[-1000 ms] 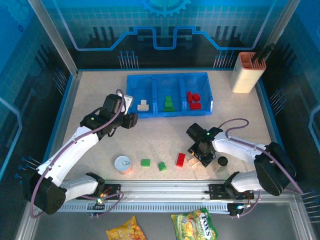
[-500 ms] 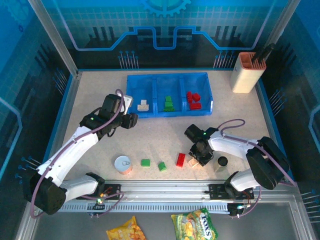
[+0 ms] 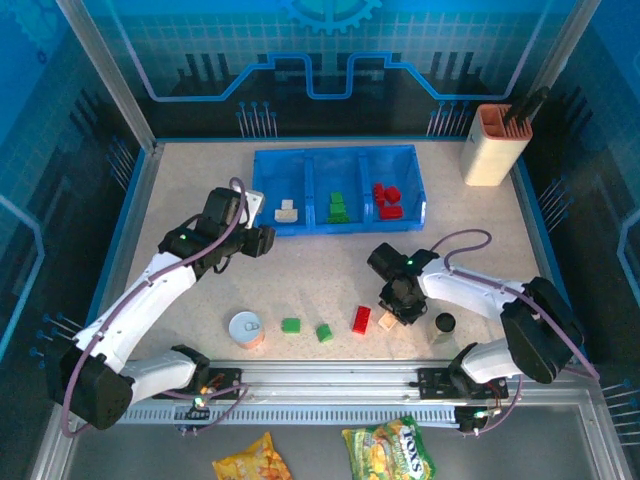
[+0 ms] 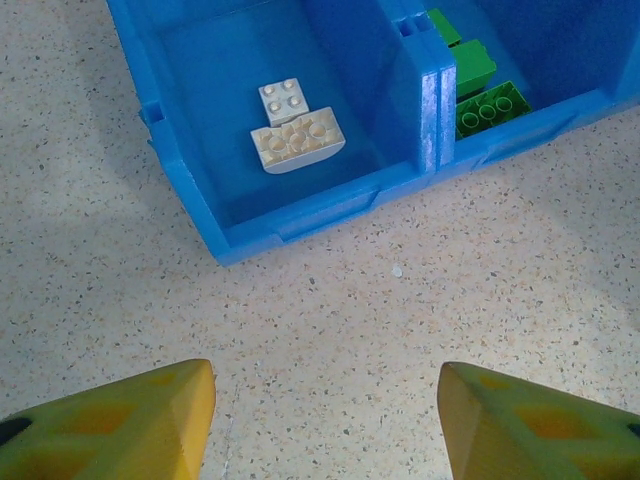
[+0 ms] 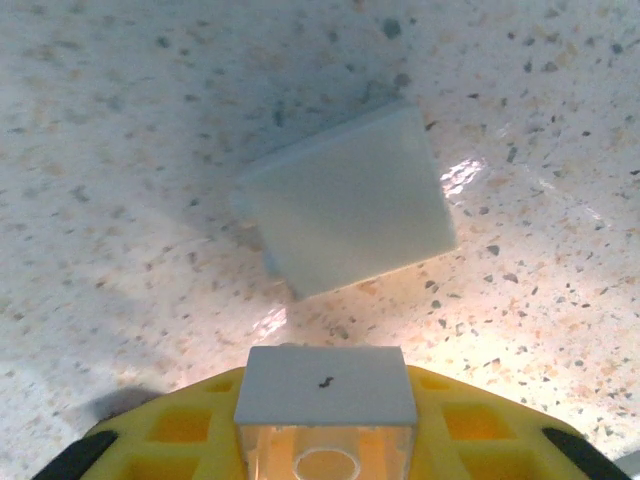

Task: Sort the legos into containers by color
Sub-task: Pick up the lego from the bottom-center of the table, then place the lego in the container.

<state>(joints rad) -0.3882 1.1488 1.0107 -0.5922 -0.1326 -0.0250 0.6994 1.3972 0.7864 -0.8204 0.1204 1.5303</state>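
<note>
Legos (image 3: 361, 319): glossy moulded plastic bricks with round studs, square or oblong, in red, green and cream. Some lie sorted in the blue bin (image 3: 285, 180). Others lie loose on the table (image 3: 480, 230), a matt beige surface speckled with dark flecks.

The bin is rigid bright-blue plastic, rectangular, split by upright walls into three side-by-side compartments.
- **Left compartment:** two cream pieces touching, a small square four-stud piece (image 4: 283, 102) and a wider piece (image 4: 297, 145) with one curved edge.
- **Middle compartment:** green bricks (image 3: 338, 207), one showing a row of round studs.
- **Right compartment:** several red bricks (image 3: 386, 200) heaped together.

Loose near the front edge, in a rough row, lie a square green brick (image 3: 290, 325), a second green brick (image 3: 324, 333) turned askew, a red oblong brick (image 3: 361, 319) and a cream brick (image 3: 386, 322). A round tin (image 3: 246, 328) stands left of the row, and a small black cylinder (image 3: 445, 323) stands right of it.

Left gripper (image 4: 325, 420): yellow wedge-shaped fingertips spread apart with nothing between them, above bare table just before the bin's left compartment.

Right gripper (image 3: 393, 312): low over the loose cream brick, whose smooth flat face appears tilted in the wrist view. The jaws have closed on a cream brick.
</note>
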